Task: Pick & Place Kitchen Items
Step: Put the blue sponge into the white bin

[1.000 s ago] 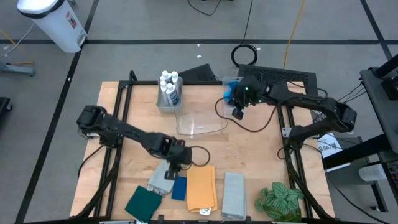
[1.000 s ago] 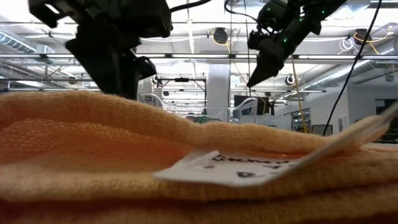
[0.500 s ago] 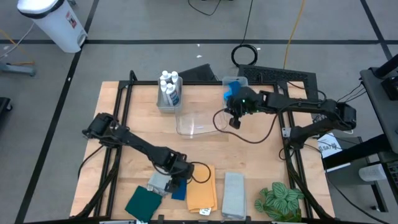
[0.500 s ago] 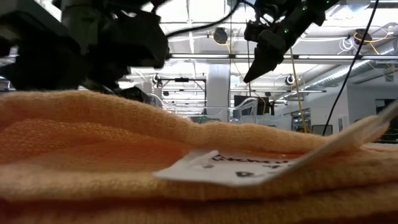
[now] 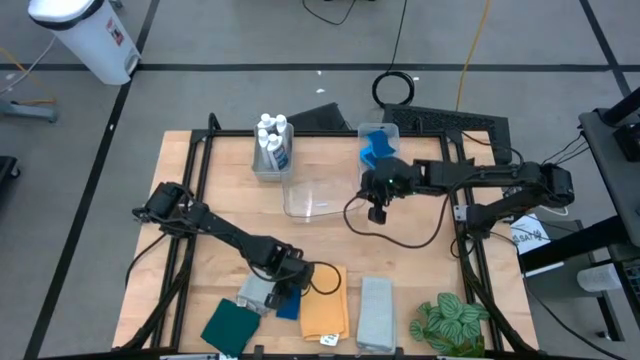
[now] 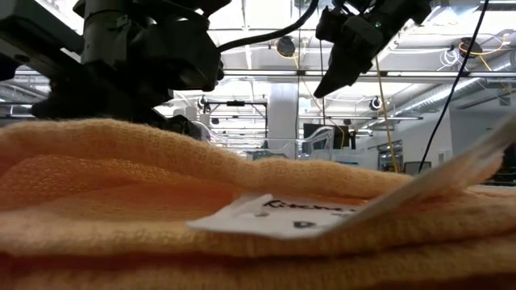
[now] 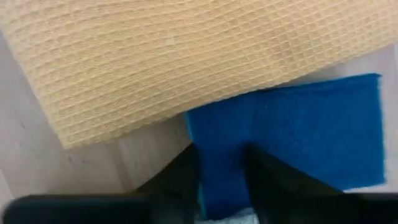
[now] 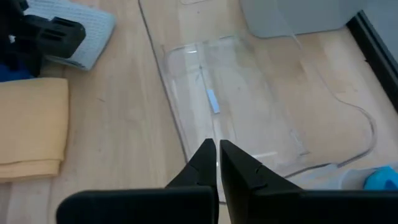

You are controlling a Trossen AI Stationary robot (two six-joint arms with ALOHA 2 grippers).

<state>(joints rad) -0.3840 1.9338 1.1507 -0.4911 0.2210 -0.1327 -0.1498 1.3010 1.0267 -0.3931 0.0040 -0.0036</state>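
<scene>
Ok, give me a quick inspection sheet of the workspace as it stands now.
Surface: light wooden table, bare in the middle.
Job's things: folded blue cloth beside the folded orange waffle cloth; folded grey cloth and dark green cloth along the near edge; small white bottles in a grey bin; wavy blue sponges in a clear bin.
Clutter: empty clear plastic bin; green leafy plant.
Grippers: left pincer straddles the blue cloth's edge; right pincer shut, empty, over the clear bin.
Cables: black cable looping from the right arm.
Surroundings: white waste bin on the floor.
</scene>
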